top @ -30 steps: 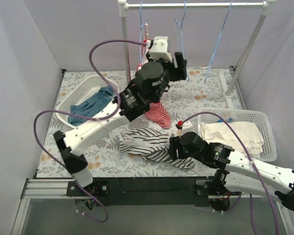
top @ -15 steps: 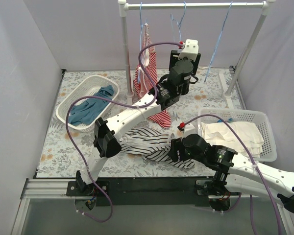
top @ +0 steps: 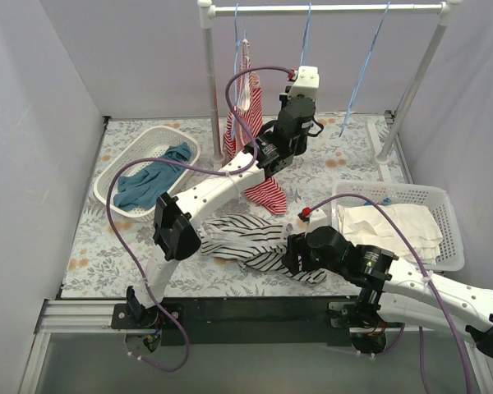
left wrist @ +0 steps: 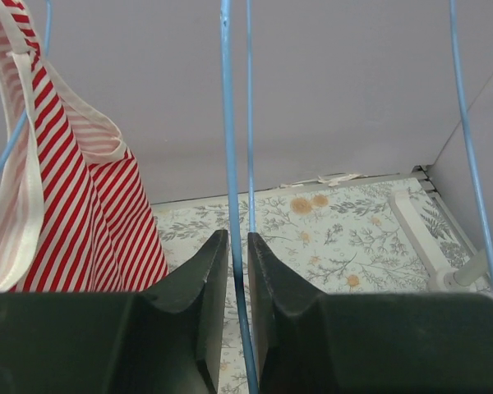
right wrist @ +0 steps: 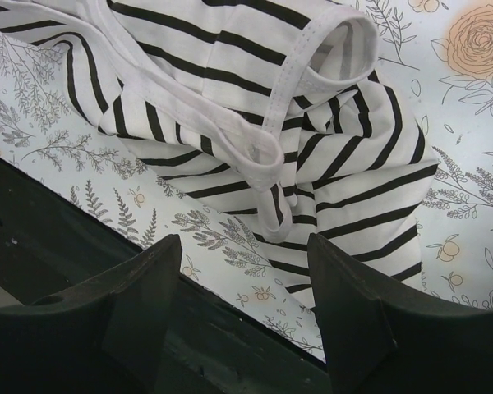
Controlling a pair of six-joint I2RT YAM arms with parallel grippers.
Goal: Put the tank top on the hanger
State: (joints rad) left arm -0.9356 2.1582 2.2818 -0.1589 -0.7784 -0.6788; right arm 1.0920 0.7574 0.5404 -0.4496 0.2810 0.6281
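The tank top (top: 246, 238), white with thin black stripes, lies crumpled on the floral table near the front edge; it fills the upper part of the right wrist view (right wrist: 312, 107). My right gripper (top: 294, 250) hovers just over its near edge, open, with nothing between the fingers (right wrist: 242, 240). The hanger (top: 306, 41), thin pale-blue wire, hangs from the middle of the rail. My left gripper (top: 298, 105) is raised to it. In the left wrist view the jaws stand tight on either side of the hanger's wire (left wrist: 227, 123), gripper (left wrist: 237, 238) shut on it.
A red-and-white striped top (top: 245, 107) hangs on the left hanger, close beside my left gripper. Another blue hanger (top: 366, 66) hangs to the right. A white basket (top: 115, 168) holds a blue garment; a right basket (top: 448, 205) holds white cloth. Rail posts (top: 209, 82) stand behind.
My left arm moved down and across to the middle hanger, and its jaws closed on the wire. The right arm has hardly moved.
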